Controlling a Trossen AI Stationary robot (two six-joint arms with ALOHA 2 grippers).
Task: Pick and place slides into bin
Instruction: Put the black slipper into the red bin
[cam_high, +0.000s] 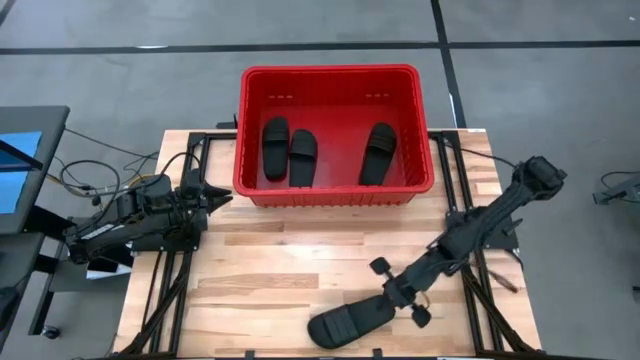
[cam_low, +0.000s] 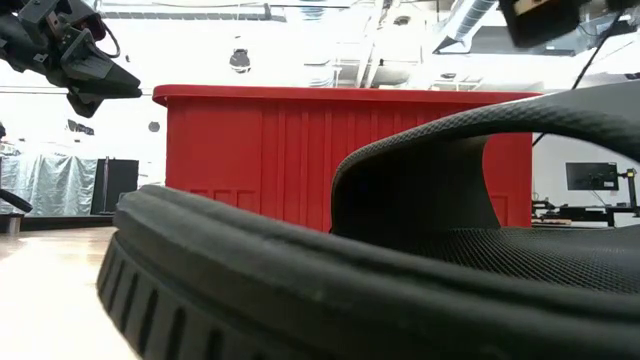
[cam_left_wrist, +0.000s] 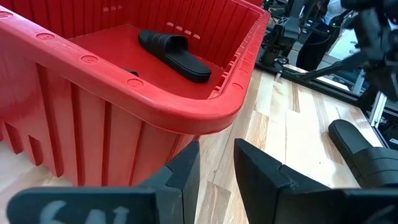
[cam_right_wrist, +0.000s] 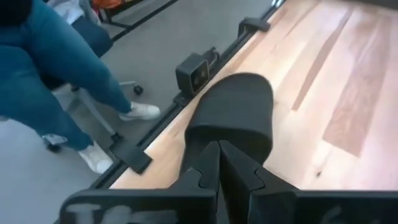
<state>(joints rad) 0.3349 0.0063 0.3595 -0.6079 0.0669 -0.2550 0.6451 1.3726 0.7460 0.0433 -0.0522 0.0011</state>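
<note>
The red bin (cam_high: 340, 72) stands at the table's far middle. Three black slides lie flat on its floor: two side by side at the left (cam_high: 275, 148) (cam_high: 303, 157) and one at the right (cam_high: 378, 153). A fourth slide (cam_high: 350, 322) lies on its sole on the table by the near edge and fills the low view (cam_low: 400, 260). My right gripper (cam_high: 395, 297) is above that slide's right end with its fingers together. My left gripper (cam_high: 222, 197) hangs open and empty in the air beside the bin's near left corner (cam_left_wrist: 155, 93). My right gripper is shut above the fourth slide at its end nearest the arm (cam_right_wrist: 214, 134), with nothing between the two fingers. The fingers slant down from the table's right and far side, along the slide. They hold nothing. The slide rests on the table.
A person in blue jeans and white shoes (cam_right_wrist: 56, 68) sits just beyond the table's near edge. The low camera's block (cam_right_wrist: 193, 71) is mounted on that edge beside the slide. Bare wood (cam_high: 290, 270) lies between the bin and the slide. Black frame rails run along both table sides.
</note>
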